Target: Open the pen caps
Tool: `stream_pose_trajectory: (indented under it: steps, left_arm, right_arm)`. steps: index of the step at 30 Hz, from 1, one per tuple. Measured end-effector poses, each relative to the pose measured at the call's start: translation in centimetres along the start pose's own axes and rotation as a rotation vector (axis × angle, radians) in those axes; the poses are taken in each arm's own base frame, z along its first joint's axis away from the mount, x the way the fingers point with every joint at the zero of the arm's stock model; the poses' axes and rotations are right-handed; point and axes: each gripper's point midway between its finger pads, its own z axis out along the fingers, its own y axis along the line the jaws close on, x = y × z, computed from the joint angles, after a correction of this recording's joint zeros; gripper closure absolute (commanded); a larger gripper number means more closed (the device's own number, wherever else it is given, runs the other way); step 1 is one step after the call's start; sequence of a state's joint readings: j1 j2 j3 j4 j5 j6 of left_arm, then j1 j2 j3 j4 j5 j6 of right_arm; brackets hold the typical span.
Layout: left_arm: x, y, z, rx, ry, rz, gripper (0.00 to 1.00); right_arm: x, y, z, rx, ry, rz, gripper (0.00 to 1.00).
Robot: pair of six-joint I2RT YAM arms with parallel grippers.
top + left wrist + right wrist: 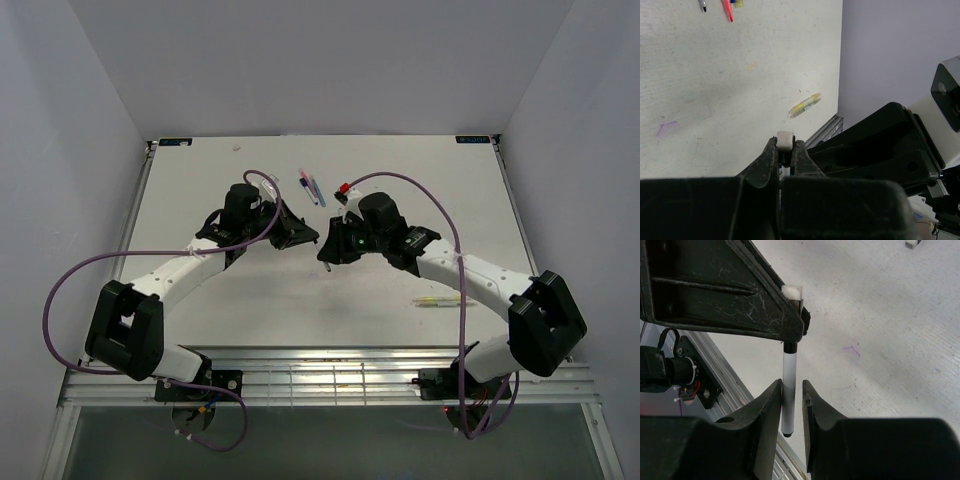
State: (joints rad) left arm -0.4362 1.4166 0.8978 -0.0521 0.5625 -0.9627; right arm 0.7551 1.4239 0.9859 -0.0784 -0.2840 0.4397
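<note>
A white-barrelled pen (788, 385) hangs upright above the table between the two arms. My left gripper (785, 145) is shut on its top end, where a white piece (785, 139) shows between the fingertips. In the right wrist view that gripper's fingers (765, 310) clamp the pen just above a black collar (790, 347). My right gripper (791, 384) stands slightly open around the barrel: the left finger touches it and a gap shows on the right side. From above, both grippers (318, 240) (328, 256) meet at the table's middle. Whether a pen cap is gripped I cannot tell.
Pink and blue pens (312, 188) lie at the far middle, with a white one (343, 188) with a dark blue cap beside them. Yellow pens (440, 300) lie near the right arm, and the left wrist view shows them as yellow pens (805, 105). A purple scribble (852, 350) marks the table. Metal rails (330, 380) run along the near edge.
</note>
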Motion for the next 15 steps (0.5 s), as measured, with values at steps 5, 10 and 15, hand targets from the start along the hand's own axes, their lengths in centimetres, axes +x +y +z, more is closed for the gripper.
stream_pose_trajectory:
  steps: [5,10,15]
  left_arm:
    - [0.0,0.2,0.1,-0.004,0.002,0.014,1.0]
    - [-0.2,0.6,0.0,-0.024,-0.007,0.029,1.0]
    - [-1.6,1.0,0.5,-0.088,-0.038,0.038,1.0]
  right_arm:
    - [0.0,-0.2,1.1,-0.003,0.021,-0.004,0.74]
    - [-0.1,-0.4,1.7,0.0,0.046,-0.014,0.92]
    - [-1.1,-1.3,2.4,0.124,0.033,-0.085,0.92]
